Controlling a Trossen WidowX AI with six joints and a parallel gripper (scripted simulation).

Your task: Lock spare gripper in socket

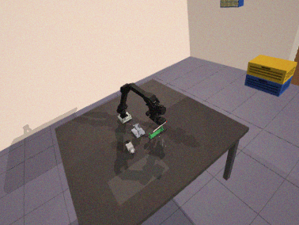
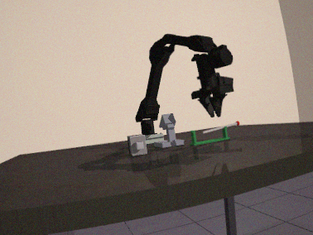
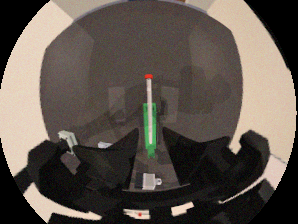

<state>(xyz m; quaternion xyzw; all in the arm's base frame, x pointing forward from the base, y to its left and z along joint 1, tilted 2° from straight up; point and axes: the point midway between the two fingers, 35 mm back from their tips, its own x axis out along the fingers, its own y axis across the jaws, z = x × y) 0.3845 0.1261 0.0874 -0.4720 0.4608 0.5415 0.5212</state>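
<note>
Dark table point(image 1: 206, 131) bears a green stand point(image 2: 209, 140) with the pin point(image 2: 221, 127); gripper point(image 2: 212, 108) hangs at 12 o'clock above it, half-open, empty.

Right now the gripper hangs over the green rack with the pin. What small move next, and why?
Probably lower straight down. The gripper hangs partly open and empty, well above the red-tipped pin, which lies across the green rack and looks centred between the fingers in the wrist view. Close only once level with it.
</note>
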